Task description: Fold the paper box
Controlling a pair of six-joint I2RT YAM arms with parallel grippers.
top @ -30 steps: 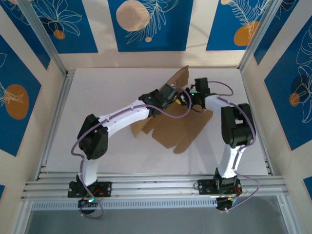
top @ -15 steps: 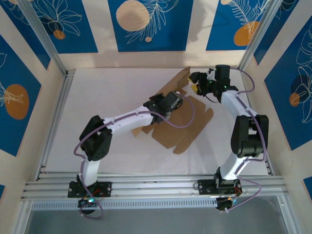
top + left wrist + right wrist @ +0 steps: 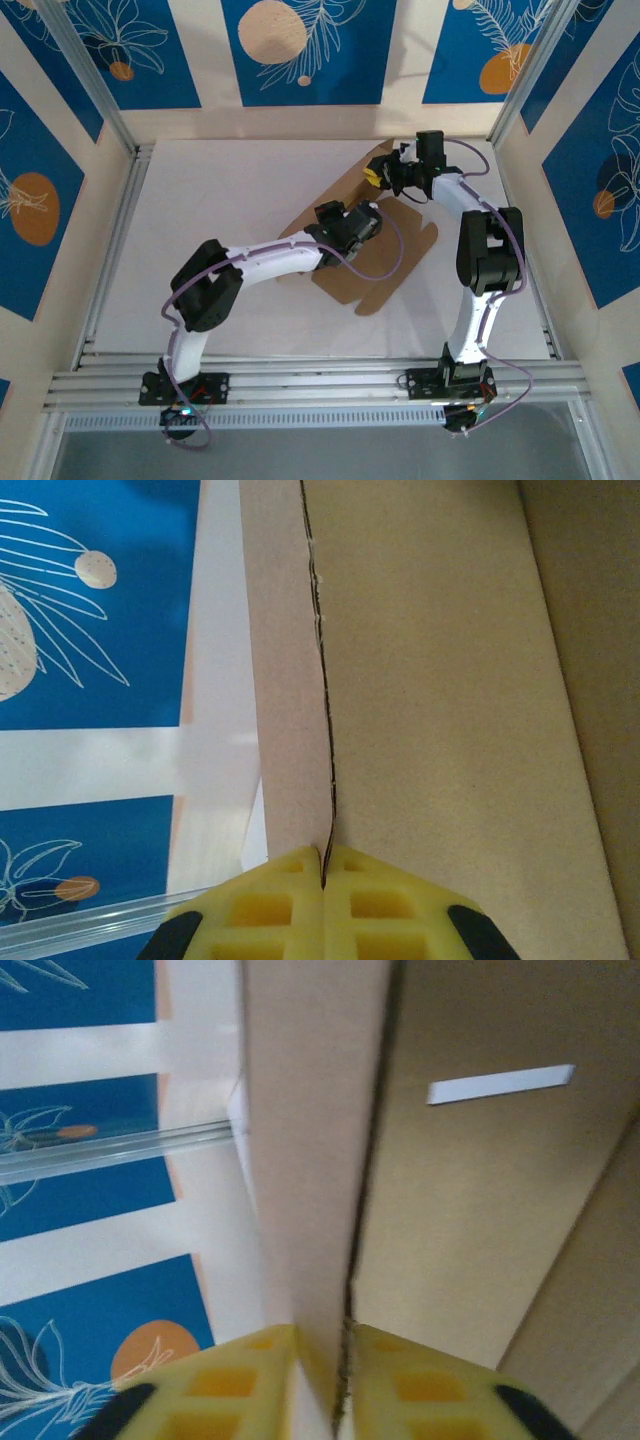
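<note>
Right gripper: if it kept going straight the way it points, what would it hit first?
The paper box. The right gripper has its yellow fingers on either side of a cardboard panel's edge, so going on would likely push it further onto that panel.

paper box (image 3: 375, 270): on table (image 3: 220, 200), centre-right | left claw (image 3: 368, 221): mid-box | right claw (image 3: 374, 176): box's far flap
</note>
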